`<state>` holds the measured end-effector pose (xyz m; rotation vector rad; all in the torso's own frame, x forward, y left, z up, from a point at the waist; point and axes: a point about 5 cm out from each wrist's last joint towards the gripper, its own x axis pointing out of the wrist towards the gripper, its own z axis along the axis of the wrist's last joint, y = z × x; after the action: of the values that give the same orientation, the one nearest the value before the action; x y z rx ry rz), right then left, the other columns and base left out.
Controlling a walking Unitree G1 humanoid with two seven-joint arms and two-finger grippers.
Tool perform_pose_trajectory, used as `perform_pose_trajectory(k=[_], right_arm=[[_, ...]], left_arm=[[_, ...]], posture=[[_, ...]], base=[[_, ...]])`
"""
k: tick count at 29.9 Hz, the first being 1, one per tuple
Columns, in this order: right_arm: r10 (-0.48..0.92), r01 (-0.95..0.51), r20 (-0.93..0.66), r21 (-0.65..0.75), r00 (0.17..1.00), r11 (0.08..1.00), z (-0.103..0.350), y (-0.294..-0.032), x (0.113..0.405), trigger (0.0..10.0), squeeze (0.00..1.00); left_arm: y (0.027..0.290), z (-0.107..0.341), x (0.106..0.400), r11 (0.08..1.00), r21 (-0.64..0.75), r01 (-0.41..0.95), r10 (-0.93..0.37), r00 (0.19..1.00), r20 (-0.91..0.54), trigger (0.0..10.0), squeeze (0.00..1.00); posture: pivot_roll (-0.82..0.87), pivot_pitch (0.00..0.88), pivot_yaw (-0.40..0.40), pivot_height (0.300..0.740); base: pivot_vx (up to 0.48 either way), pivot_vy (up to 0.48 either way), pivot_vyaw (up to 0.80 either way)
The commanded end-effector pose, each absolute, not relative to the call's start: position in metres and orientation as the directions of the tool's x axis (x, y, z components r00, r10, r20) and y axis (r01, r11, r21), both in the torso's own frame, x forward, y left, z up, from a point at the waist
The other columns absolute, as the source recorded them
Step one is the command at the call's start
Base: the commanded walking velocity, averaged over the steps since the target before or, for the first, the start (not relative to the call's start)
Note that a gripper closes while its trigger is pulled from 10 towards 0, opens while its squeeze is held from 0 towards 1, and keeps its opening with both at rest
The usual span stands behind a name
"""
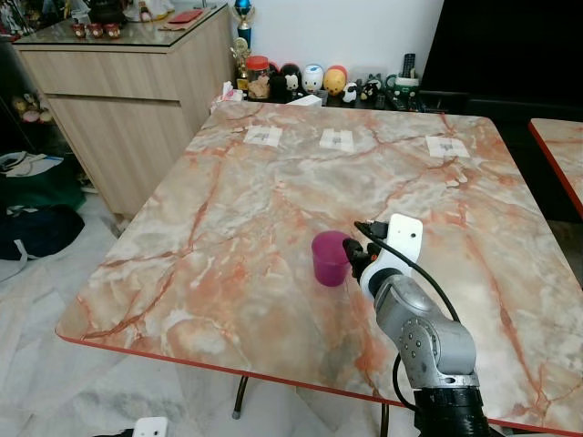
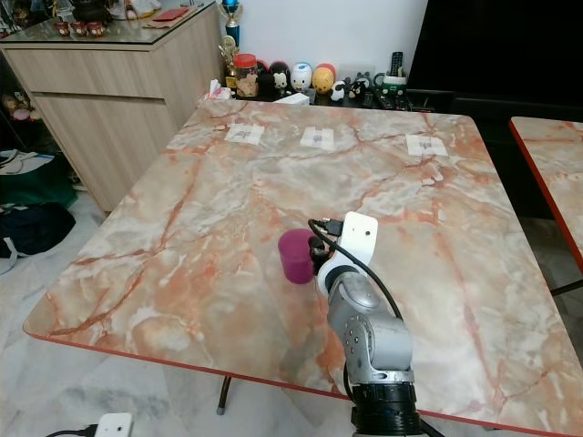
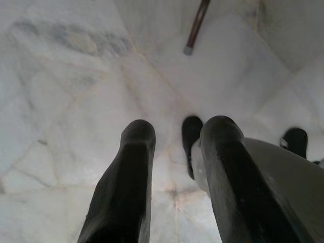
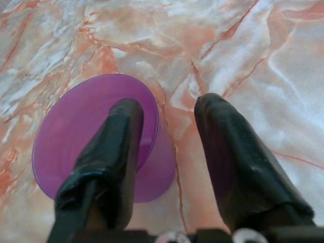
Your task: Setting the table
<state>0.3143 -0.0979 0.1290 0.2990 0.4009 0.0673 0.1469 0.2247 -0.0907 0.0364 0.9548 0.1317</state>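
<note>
Right gripper (image 4: 164, 126): nearest the head camera, reached over the counter (image 1: 228, 228); fingers parted, one finger (image 4: 114, 152) over the cup's open mouth, the other outside the wall on bare marble.
Purple cup (image 1: 330, 258): upright near the middle of the counter, toward its near edge, mouth up.
Key relation: cup wall lies between the two fingers, so this looks like a rim pinch; cup sits to the robot's left of the wrist, long axis vertical.
Contact: cannot tell whether either finger touches the wall.
Nearer arm: right, clearly.
Left gripper (image 3: 174, 167): idle, pointing at the floor (image 3: 61, 91), fingers apart, holding nothing.
Judged next need: close squarely on the wall without tipping the cup.
</note>
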Motion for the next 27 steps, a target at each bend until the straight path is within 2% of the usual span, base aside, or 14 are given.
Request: perform_pose_trajectory(k=[1, 3, 4, 5, 6, 11, 18, 23, 27], right_arm=[[0.134, -0.013, -0.401, 0.289, 0.906, 0.957, 0.124, -0.095, 0.312, 10.0, 0.0], [0.135, -0.013, -0.402, 0.291, 0.906, 0.957, 0.123, -0.095, 0.313, 10.0, 0.0], [0.136, -0.014, -0.401, 0.293, 0.906, 0.956, 0.122, -0.095, 0.313, 6.5, 0.0], [0.137, -0.015, -0.4, 0.294, 0.906, 0.956, 0.122, -0.095, 0.313, 6.5, 0.0], [0.139, -0.016, -0.4, 0.295, 0.906, 0.955, 0.122, -0.095, 0.313, 0.0, 0.0], [0.141, -0.018, -0.405, 0.293, 0.903, 0.956, 0.12, -0.094, 0.312, 0.0, 0.0], [0.143, -0.018, -0.409, 0.294, 0.901, 0.956, 0.118, -0.093, 0.311, 0.0, 0.0], [0.144, -0.02, -0.41, 0.293, 0.9, 0.956, 0.118, -0.093, 0.312, 0.0, 0.0], [0.144, -0.019, -0.413, 0.292, 0.899, 0.956, 0.117, -0.093, 0.312, 0.0, 0.0]], left_arm=[[0.225, -0.095, 0.135, 0.991, 0.101, -0.093, 0.136, 0.541, -0.83, 10.0, 0.0], [0.232, -0.096, 0.127, 0.989, 0.107, -0.099, 0.143, 0.531, -0.835, 10.0, 0.0], [0.235, -0.096, 0.126, 0.989, 0.109, -0.101, 0.147, 0.53, -0.835, 10.0, 0.0], [0.237, -0.095, 0.125, 0.989, 0.111, -0.103, 0.149, 0.529, -0.835, 10.0, 0.0], [0.24, -0.094, 0.125, 0.988, 0.114, -0.106, 0.153, 0.528, -0.835, 10.0, 0.0], [0.246, -0.091, 0.132, 0.987, 0.122, -0.108, 0.161, 0.535, -0.83, 10.0, 0.0], [0.232, -0.092, 0.141, 0.99, 0.111, -0.093, 0.144, 0.545, -0.826, 10.0, 0.0], [0.231, -0.093, 0.138, 0.99, 0.11, -0.09, 0.141, 0.54, -0.83, 10.0, 0.0], [0.245, -0.093, 0.125, 0.988, 0.121, -0.1, 0.156, 0.525, -0.837, 10.0, 0.0]], posture=[[-0.05, 0.017, 0.004, 0.74], [-0.05, 0.017, 0.003, 0.74], [-0.05, 0.017, 0.004, 0.74], [-0.05, 0.017, 0.004, 0.74], [-0.05, 0.016, 0.003, 0.74], [-0.04, 0.016, 0.006, 0.74], [-0.04, 0.016, 0.007, 0.74], [-0.04, 0.015, 0.007, 0.74], [-0.04, 0.013, 0.007, 0.74]], base=[[0.0, 0.0, 0.0], [0.0, 0.0, 0.0], [0.0, 0.0, 0.0], [0.0, 0.0, 0.0], [0.0, 0.0, 0.0], [0.0, 0.0, 0.0], [0.0, 0.0, 0.0], [0.0, 0.0, 0.0], [0.0, 0.0, 0.0]])
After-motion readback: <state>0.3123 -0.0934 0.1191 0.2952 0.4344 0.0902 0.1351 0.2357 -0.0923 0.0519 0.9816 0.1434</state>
